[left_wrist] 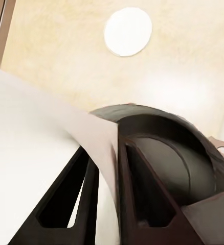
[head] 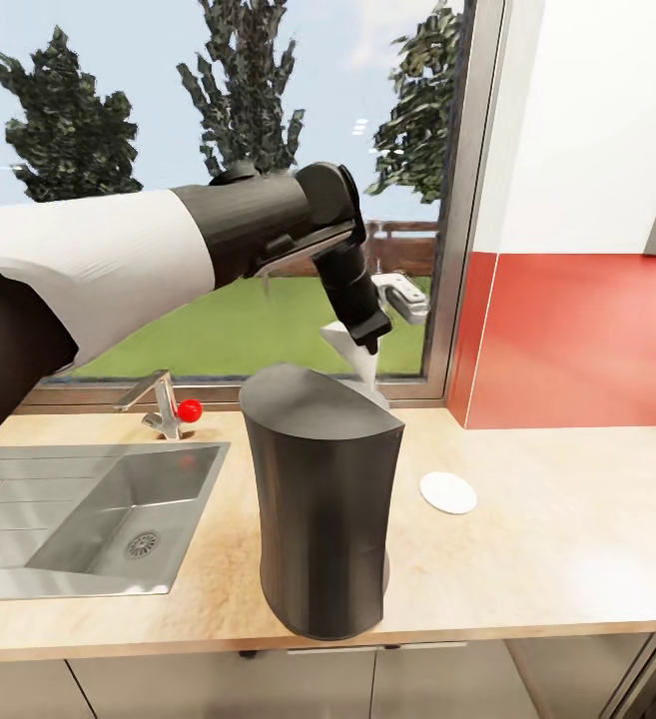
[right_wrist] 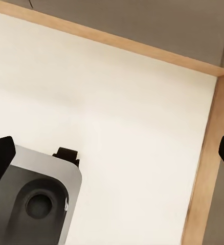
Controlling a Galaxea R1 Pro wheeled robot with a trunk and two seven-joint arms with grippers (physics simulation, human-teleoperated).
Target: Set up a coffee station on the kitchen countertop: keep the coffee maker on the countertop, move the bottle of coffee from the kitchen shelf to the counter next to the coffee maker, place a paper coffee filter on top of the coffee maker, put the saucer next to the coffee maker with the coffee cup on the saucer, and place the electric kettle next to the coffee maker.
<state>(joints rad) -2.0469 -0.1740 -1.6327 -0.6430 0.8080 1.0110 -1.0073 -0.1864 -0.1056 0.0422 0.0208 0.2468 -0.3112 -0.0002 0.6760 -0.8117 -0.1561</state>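
Kitchen (sink, countertop)

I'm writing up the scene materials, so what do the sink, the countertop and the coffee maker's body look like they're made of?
The sink looks like brushed steel: grey, soft sheen, ribbed drainer. The countertop looks like pale beige wood-look laminate, matte with faint grain; real wood can't be ruled out. The coffee maker has a smooth charcoal shell with a vertical highlight, probably satin plastic or coated metal.

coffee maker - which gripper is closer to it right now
Left. The left gripper hangs just above the coffee maker, shut on the paper coffee filter. The right gripper looks down on a pale surface with a wooden edge.
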